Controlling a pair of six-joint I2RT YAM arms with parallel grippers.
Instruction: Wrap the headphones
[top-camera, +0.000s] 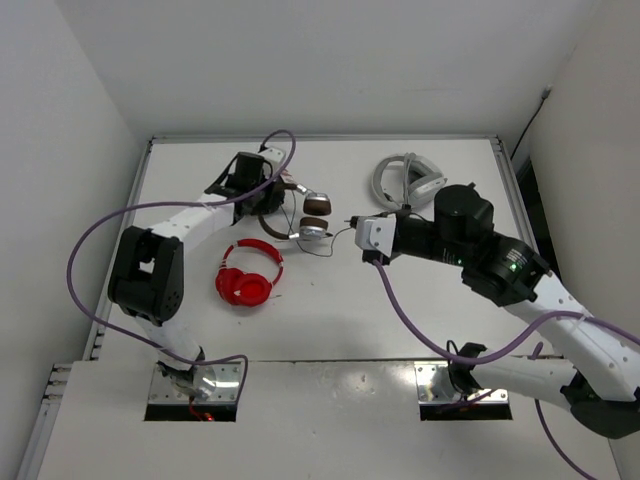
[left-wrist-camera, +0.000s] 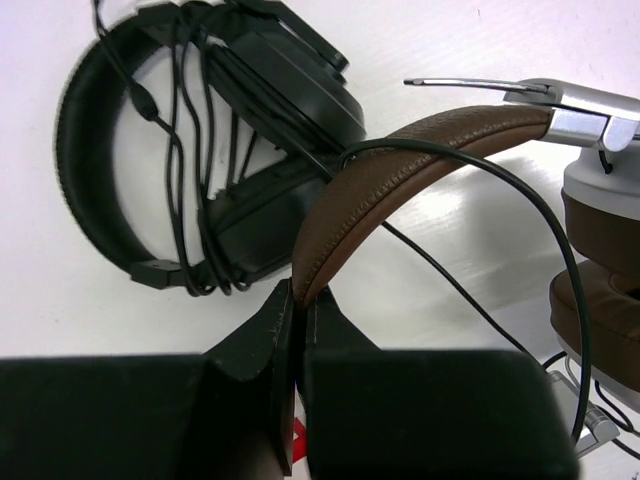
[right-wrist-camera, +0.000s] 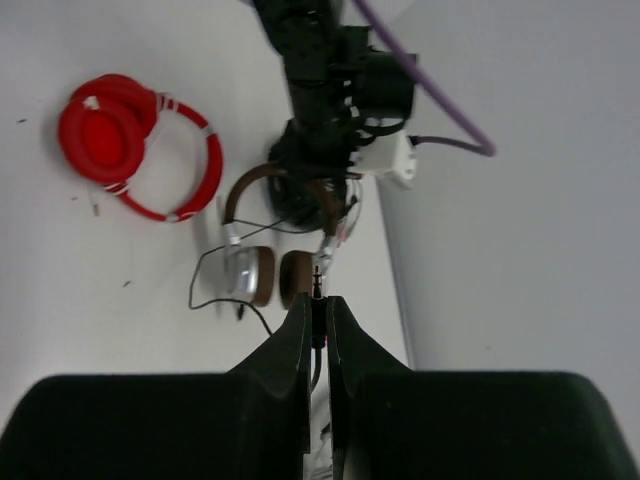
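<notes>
Pinching the brown headband of the headphones (top-camera: 315, 204) near the far middle of the counter (top-camera: 400, 320), the left gripper (left-wrist-camera: 297, 295) is clamped tight, with a black pair (left-wrist-camera: 90, 160) lying just behind. The right gripper (right-wrist-camera: 318, 305) is closed on the plug end of the thin black cable (right-wrist-camera: 318, 283). A red pair (top-camera: 247, 273) lies nearer the arms, a white-grey pair (top-camera: 405, 180) farther right.

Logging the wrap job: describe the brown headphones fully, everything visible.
The headphones are held up over the white table, cups side by side: stitched brown leather-look headband, silver shells, brown pads. The left end effector is shut on the headband; the right end effector pinches the thin black cable near its plug. Cable loose, unwrapped, draped over the headband.
</notes>
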